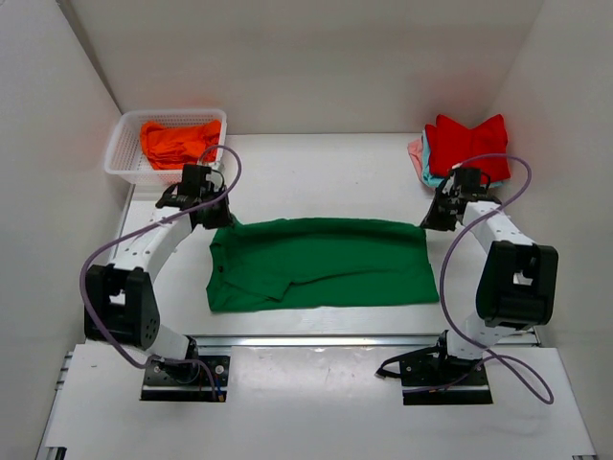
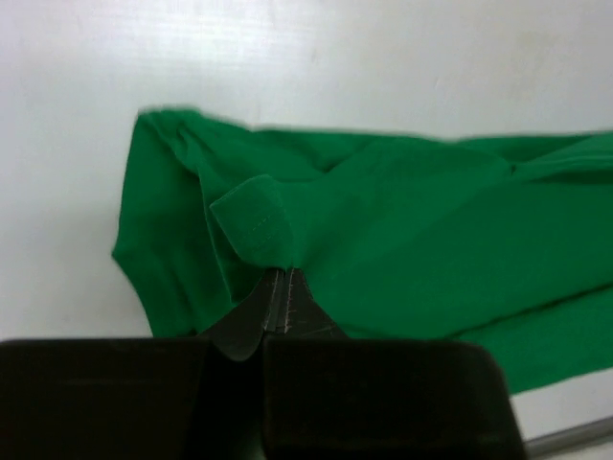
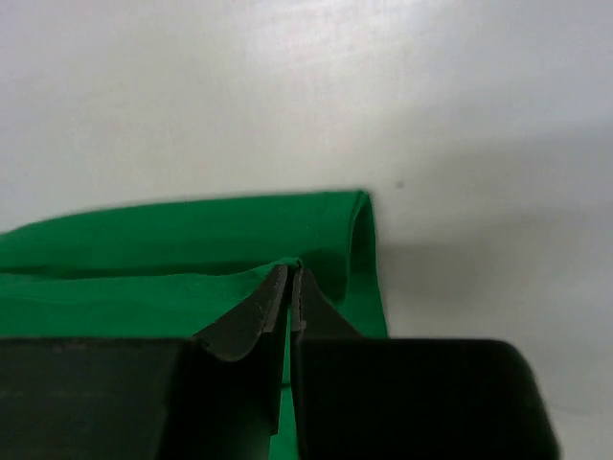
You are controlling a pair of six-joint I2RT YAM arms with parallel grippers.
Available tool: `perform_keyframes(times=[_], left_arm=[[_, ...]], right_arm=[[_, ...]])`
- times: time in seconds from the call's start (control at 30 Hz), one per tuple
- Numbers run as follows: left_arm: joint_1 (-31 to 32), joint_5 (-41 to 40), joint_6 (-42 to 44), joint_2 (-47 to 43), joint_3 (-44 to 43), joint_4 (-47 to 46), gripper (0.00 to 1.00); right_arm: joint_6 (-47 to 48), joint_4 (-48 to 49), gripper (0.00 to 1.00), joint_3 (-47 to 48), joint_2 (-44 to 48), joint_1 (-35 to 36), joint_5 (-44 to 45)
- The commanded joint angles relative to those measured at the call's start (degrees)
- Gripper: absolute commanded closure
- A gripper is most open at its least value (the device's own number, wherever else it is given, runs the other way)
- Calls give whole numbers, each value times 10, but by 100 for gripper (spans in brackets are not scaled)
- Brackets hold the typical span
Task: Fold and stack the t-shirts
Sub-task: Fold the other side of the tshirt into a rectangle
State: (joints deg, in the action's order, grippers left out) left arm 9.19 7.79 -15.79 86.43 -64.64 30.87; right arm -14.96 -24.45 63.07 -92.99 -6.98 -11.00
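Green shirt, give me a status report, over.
Both shut on cloth: left gripper at far left corner, right gripper at far right corner. The green shirt lies spread between them. Nothing on it; basket and red shirt sit off to the sides.

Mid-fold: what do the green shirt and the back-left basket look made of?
The green t-shirt: soft matte cloth, likely a cotton knit; it creases, drapes and shows a stitched hem. The basket: white plastic by the look, with stiff open-mesh walls holding their shape.

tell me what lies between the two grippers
The green t-shirt spans that stretch, its far corners pinched by the left gripper and the right gripper. The top view shows nothing else there.
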Motion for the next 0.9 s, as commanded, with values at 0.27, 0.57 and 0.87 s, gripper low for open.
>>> perform_keyframes(times=[0.27, 0.57, 0.87], left_arm=[[16, 6, -13, -176, 158, 23, 100], [24, 7, -21, -238, 227, 37, 100], [41, 17, -37, -262, 251, 49, 100]], right_arm=[[19, 12, 100, -133, 138, -16, -10], [25, 12, 100, -181, 174, -36, -5], [20, 14, 100, -207, 167, -28, 3]])
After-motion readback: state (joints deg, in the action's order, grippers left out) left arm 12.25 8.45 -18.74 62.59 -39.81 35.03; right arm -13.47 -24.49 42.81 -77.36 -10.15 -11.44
